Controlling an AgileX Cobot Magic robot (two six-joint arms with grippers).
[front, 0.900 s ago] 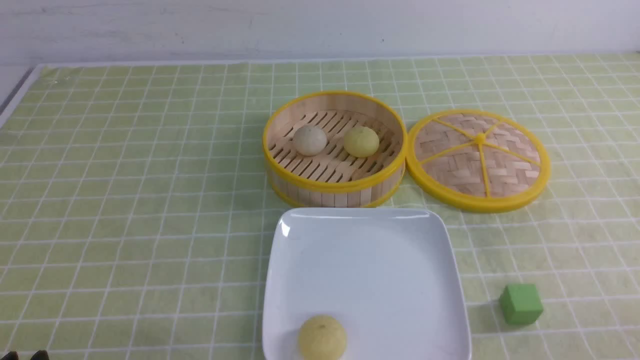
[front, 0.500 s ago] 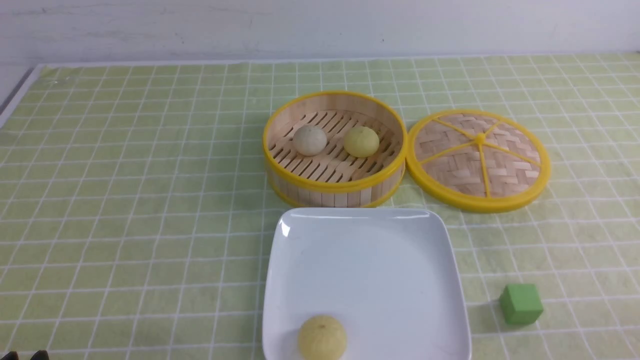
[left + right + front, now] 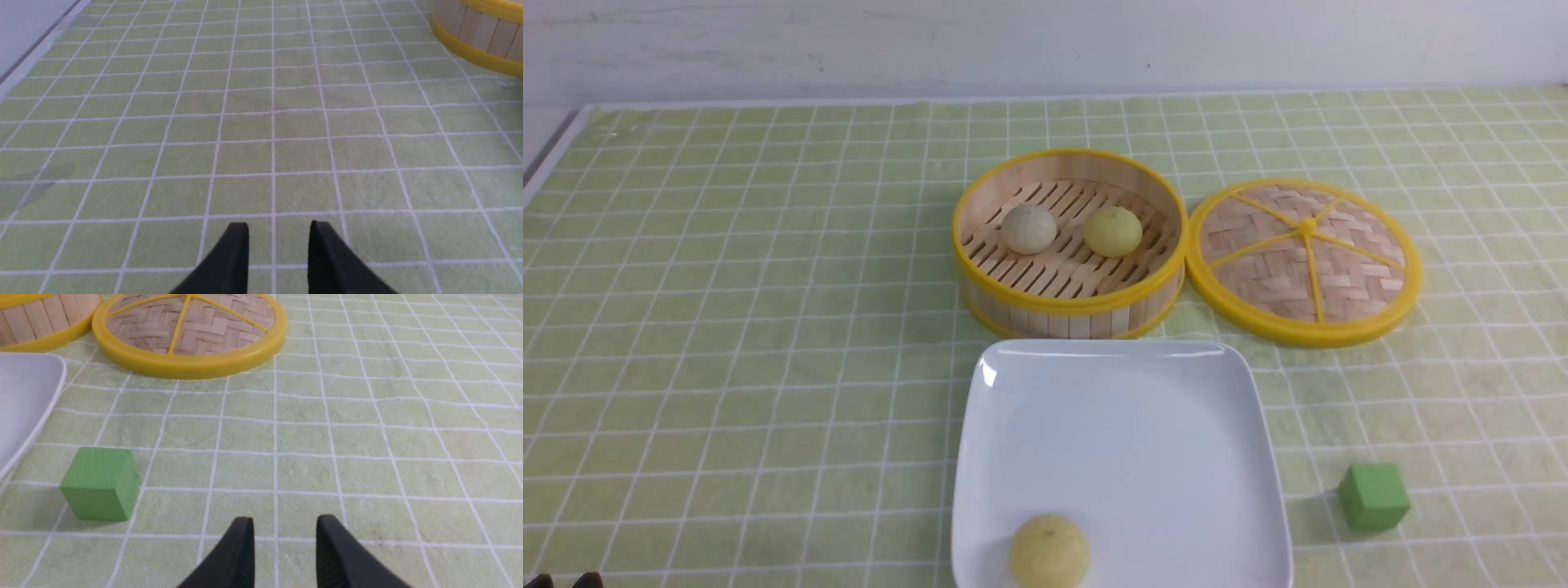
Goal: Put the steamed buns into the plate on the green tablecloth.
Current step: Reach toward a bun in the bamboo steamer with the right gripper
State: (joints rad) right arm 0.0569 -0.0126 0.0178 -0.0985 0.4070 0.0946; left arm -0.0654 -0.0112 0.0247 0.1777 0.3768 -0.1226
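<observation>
While one bun (image 3: 1049,551) sits on the plate (image 3: 1127,408), front view has two more buns (image 3: 1029,229) in the steamer (image 3: 1070,306). Left wrist: your left gripper (image 3: 279,228) is half-open, empty, steamer well ahead. Right wrist: right gripper (image 3: 284,522) the same, lid (image 3: 188,326) ahead, probably your nearer arm.

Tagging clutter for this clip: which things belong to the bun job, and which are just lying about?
Job: plate; yellow bun on it; off-white bun and second yellow bun in steamer basket; green tablecloth.
Lying about: woven lid, green cube.
</observation>
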